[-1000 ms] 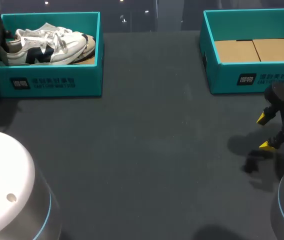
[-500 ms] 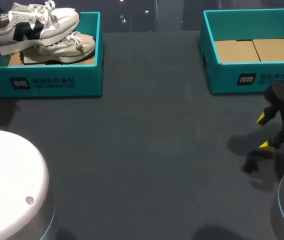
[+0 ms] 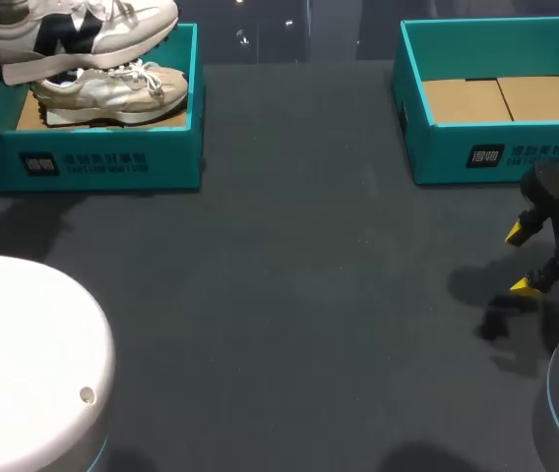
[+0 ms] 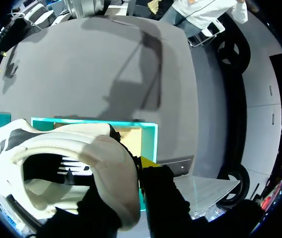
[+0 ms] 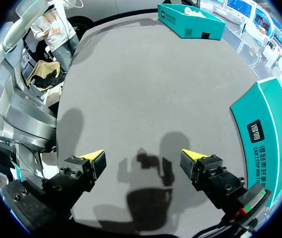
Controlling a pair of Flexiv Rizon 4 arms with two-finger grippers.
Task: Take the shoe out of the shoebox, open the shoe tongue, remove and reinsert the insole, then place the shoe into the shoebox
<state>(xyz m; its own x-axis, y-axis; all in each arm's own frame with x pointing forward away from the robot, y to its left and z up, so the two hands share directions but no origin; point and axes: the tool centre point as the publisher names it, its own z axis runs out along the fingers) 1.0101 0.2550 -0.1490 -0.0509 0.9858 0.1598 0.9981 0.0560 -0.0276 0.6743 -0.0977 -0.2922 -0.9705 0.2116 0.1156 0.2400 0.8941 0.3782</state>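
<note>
The left end effector (image 4: 128, 171) pinches the heel of the shoe (image 3: 83, 34), up above the shoebox (image 3: 93, 157) in the upper left. The right end effector (image 3: 526, 261) is spread wide, holding nothing. Held by one end, the shoe may tip and slip out.

A white shoe (image 3: 78, 34) with dark side marks is held sole-down above the far-left teal shoebox (image 3: 102, 162), in which a second, seemingly beige shoe (image 3: 112, 88) is laid.
</note>
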